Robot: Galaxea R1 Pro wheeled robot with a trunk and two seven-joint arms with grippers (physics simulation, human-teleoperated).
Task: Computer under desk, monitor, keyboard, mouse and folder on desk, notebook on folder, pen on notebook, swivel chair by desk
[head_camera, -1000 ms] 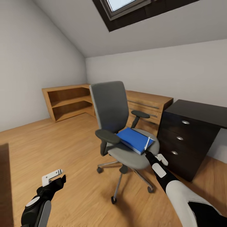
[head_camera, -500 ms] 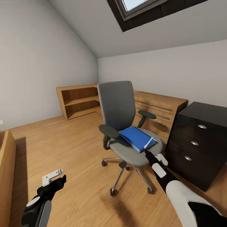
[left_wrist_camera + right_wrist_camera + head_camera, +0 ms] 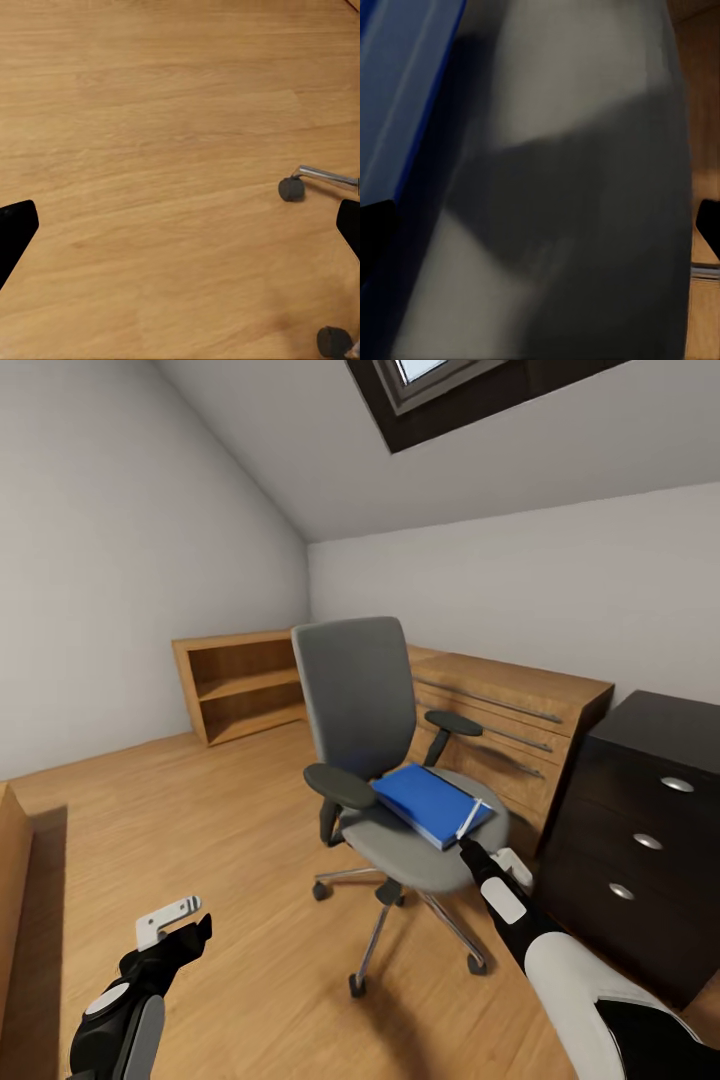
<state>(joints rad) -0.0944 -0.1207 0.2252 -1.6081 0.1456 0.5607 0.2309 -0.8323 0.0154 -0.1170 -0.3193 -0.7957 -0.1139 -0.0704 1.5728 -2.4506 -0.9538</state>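
One swivel chair [image 3: 385, 760] stands on the wood floor [image 3: 200, 830] w/ one blue folder [image 3: 428, 802] on its seat, beside one black drawer unit [image 3: 640, 840] w/ 3 knobs; right gripper [image 3: 468, 850] at seat edge, left gripper [image 3: 180, 928] low over floor, both w/ jaws apart.

A light-brown wooden plank floor [image 3: 220, 830] carries the furniture. The grey-backed swivel chair with black armrests [image 3: 385, 760] stands on it on a chrome five-star base with black castors; two castors and a chrome leg [image 3: 291, 187] show against the planks in the left wrist view. On the chair's grey seat [image 3: 420, 855] lies a flat bright blue folder [image 3: 428, 802], with a thin white pen [image 3: 468, 816] lying on the folder's near edge. A black drawer unit with round silver knobs [image 3: 640, 840] stands on the floor beside the chair, and low light-wood cabinets [image 3: 250, 680] stand along the walls behind.
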